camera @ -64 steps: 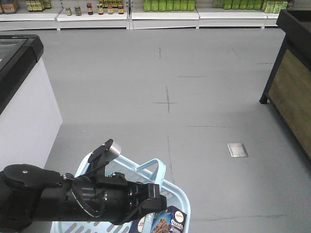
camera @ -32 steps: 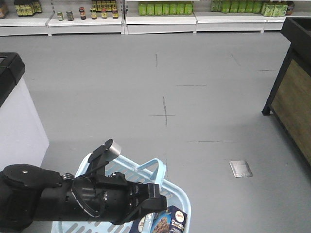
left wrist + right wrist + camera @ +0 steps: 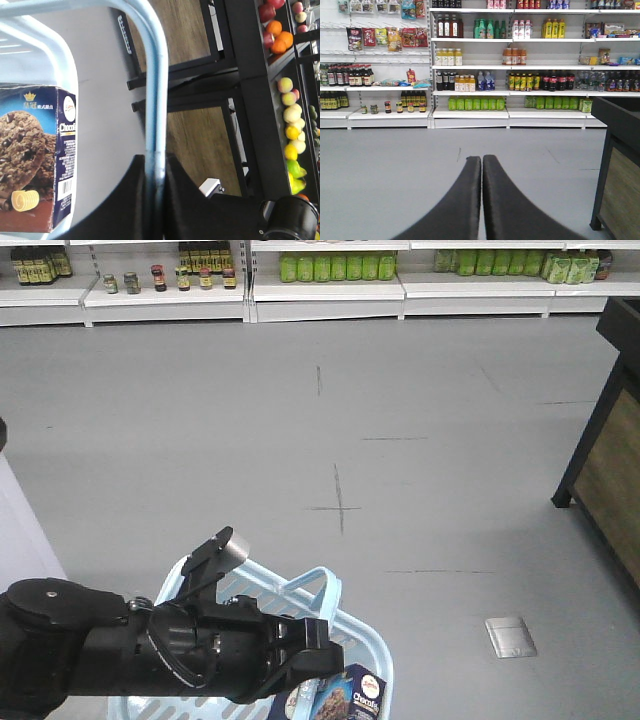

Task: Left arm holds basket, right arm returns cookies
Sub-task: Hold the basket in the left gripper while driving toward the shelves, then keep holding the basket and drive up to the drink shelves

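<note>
1. Since a moment ago the whole robot has rolled forward. On the left, the tall white cabinet has almost slipped out of the front view, and the marks on the grey floor sit lower.
2. Next comes the big matte-black left arm with a small silver block on top. It sits in the same spot in the picture as before. Its left gripper is closed tight on the thin loop handle of the light blue plastic basket with slotted sides.
3. Inside the basket, by its near right corner, stands the dark blue cardboard cookie box with a chocolate cookie picture. The left wrist view shows it close to the basket wall.
4. Further right, the small square metal floor plate has come nearer. The dark stand with wooden sides has slid toward the right edge.
5. The right gripper has its two black fingers pressed together with nothing between them. It points at the long white store shelves full of bottles.
6. I think the robot is on its way to the shelves. The cookies are not out of the basket yet. The right gripper has to open and reach in for them.
</note>
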Tool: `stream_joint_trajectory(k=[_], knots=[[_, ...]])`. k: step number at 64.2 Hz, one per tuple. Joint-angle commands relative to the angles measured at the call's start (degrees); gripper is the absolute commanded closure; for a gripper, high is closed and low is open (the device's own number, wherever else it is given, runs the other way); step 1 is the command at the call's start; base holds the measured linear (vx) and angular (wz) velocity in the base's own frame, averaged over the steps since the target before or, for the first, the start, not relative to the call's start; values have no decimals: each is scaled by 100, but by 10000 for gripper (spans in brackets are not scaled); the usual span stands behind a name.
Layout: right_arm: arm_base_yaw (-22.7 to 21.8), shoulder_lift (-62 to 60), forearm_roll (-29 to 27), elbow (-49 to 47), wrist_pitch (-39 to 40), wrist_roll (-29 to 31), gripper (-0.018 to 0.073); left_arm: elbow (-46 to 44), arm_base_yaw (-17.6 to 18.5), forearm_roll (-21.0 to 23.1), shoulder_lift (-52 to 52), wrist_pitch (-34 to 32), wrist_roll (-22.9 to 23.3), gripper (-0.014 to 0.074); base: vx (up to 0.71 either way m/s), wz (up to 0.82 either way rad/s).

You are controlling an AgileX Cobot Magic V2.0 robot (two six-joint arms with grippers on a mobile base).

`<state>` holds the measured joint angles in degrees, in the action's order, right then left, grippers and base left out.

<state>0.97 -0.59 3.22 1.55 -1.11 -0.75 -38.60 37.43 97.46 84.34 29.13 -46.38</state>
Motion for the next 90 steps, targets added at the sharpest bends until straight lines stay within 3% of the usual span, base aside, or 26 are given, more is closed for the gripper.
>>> stream_joint_trajectory(k=[1,90], knots=[[-29,-70,5,19,421,21,567,-159,23,317,-240,237,-42,603,36,1],[-29,-70,5,19,435,21,567,-159,23,322,-235,243,-42,603,34,0]])
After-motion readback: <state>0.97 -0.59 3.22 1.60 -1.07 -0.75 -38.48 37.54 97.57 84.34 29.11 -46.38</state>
